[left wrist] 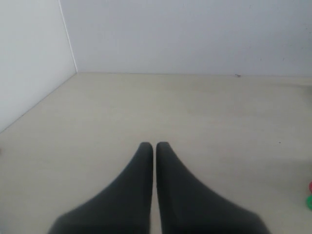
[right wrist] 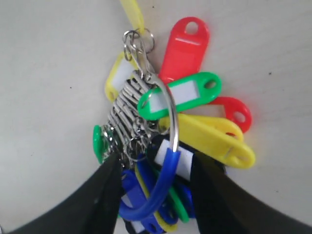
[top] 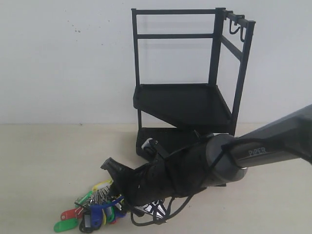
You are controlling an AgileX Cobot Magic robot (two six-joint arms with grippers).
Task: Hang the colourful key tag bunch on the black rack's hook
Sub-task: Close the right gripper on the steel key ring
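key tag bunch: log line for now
key tag bunch on table | right tool open astride blue loop | left tool shut | black rack hook bare

Bare table (top: 48, 156) lies left of the black rack (top: 183, 100); the right arm (top: 253, 151) blocks its lower tray (top: 165, 139).

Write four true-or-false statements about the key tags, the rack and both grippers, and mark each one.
1. The key tag bunch hangs on a hook. False: it lies on the table.
2. The left gripper is shut and holds nothing. True.
3. The right gripper's fingers stand apart on either side of the blue loop. True.
4. The black rack lies tipped over. False: it stands upright.
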